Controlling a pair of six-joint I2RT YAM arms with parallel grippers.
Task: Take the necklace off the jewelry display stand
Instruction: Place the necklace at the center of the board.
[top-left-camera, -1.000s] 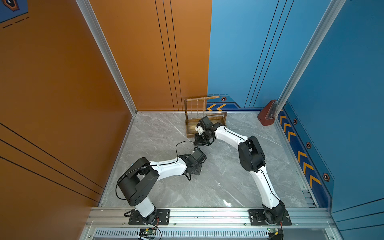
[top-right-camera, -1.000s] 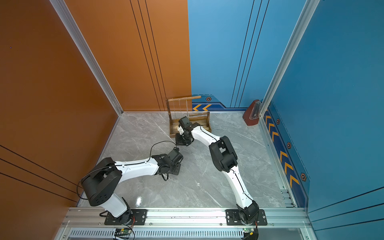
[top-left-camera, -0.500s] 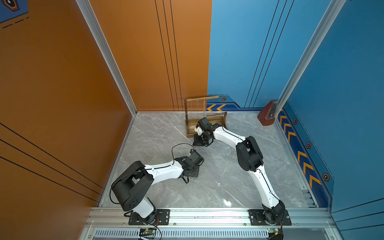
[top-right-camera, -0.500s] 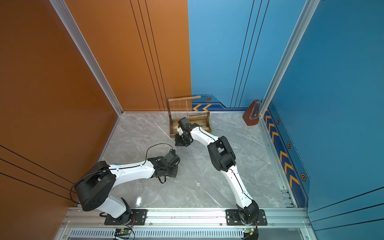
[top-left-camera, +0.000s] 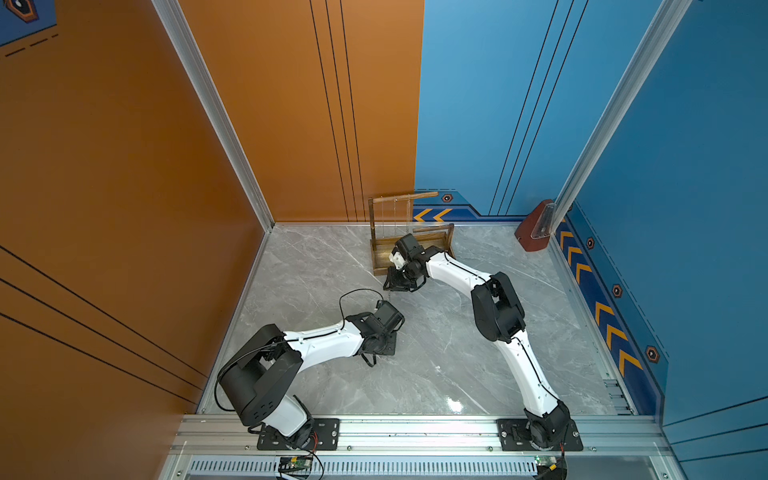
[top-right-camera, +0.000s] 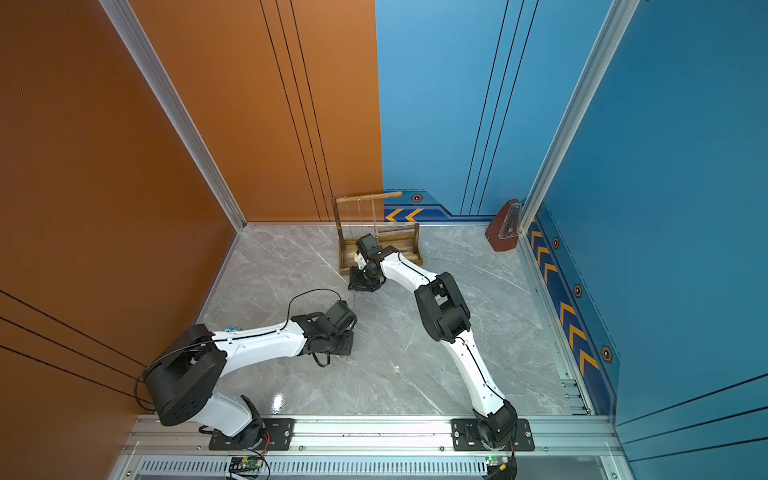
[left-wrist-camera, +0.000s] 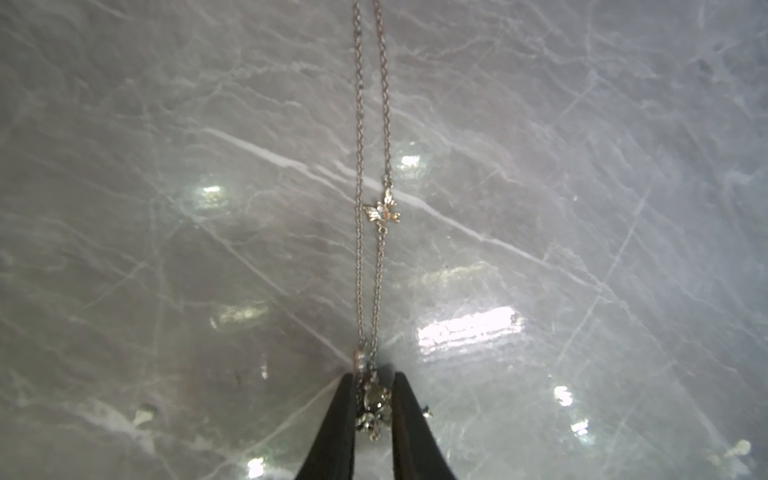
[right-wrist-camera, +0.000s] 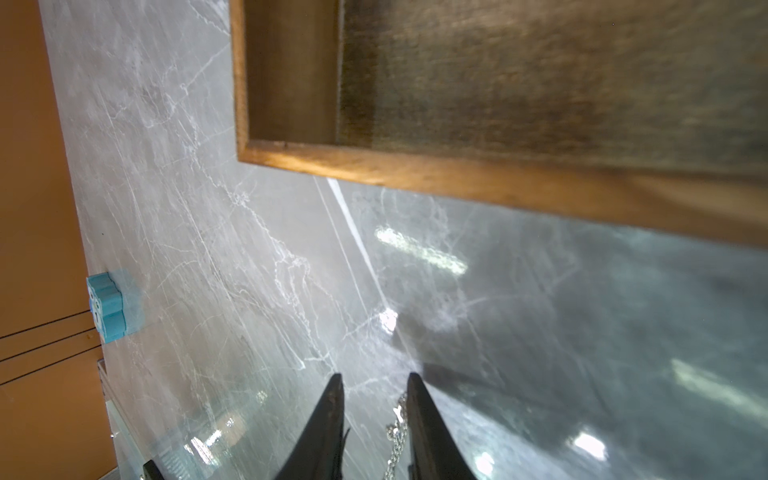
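Necklace (left-wrist-camera: 359, 232) off the jewelry display stand (top-left-camera: 372, 224), stretched flat over the marble floor (top-left-camera: 436, 332) between the two sets of fingertips.

At the left gripper (left-wrist-camera: 374, 376):
- fingers (left-wrist-camera: 336, 415) parted only a crack
- pendant cluster (left-wrist-camera: 374, 401) sitting in that gap, right at the tips
- can't tell if pinched or just lying between the pads
- two chain strands running straight out ahead of the tips, side by side and close together
- small winged charm (left-wrist-camera: 382, 212) on one strand, well ahead of the tips

At the right gripper (right-wrist-camera: 374, 378):
- fingers (right-wrist-camera: 328, 415) spread, bare floor showing between them
- chain end lying along the inner face of one finger only, nothing clamped
- stand's tray just beyond the tips, wooden rim (right-wrist-camera: 415, 174) nearest, tray inside blurred
- blue block (right-wrist-camera: 106, 307) out past the other finger, a little way in from the orange wall (right-wrist-camera: 33, 166)

In both top views:
- right fingertips down at the floor, just in front of the tray's near edge
- thin bit of chain visible off those tips, leading toward the left gripper
- left fingertips well apart from the stand
- a few thin strands hanging from the crossbar (top-left-camera: 405, 197), too fine to identify
- red-brown wedge (top-left-camera: 534, 227) in the far corner, well apart from both sets of fingers
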